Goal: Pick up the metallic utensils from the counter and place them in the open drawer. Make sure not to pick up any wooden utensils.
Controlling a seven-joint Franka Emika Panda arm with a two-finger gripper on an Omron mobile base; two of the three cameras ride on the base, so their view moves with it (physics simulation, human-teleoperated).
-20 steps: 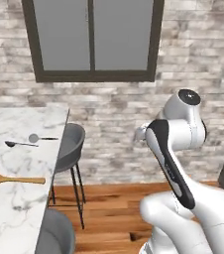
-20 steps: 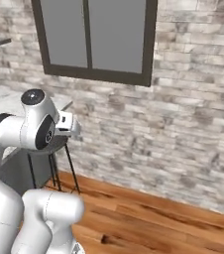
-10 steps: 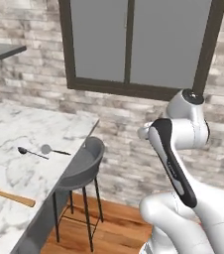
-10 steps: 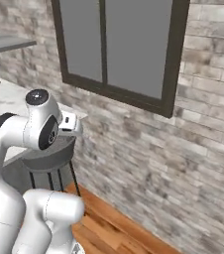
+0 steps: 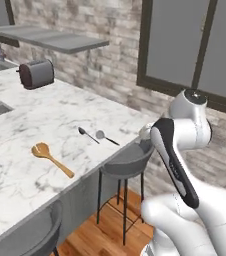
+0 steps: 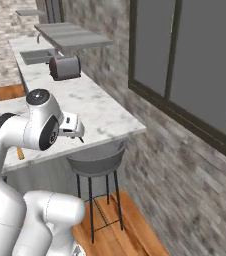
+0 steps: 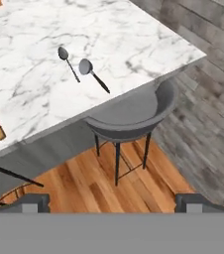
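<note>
A wooden spoon (image 5: 52,158) is lying at the left on the counter (image 5: 30,120), with two metallic utensils (image 5: 98,136) (slim dark-handled spoons) sitting side by side to its right, near the counter's edge above a grey stool (image 5: 124,165). The gripper (image 7: 112,202) is hanging off the counter, fingers spread wide and grasping nothing.

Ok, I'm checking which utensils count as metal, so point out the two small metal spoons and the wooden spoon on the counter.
darker metal spoon (image 5: 86,133), left base view, on its slim handle.
round-headed metal spoon (image 5: 100,134), left base view, on its round head.
wooden spoon (image 5: 41,149), left base view, on its bowl.
</note>
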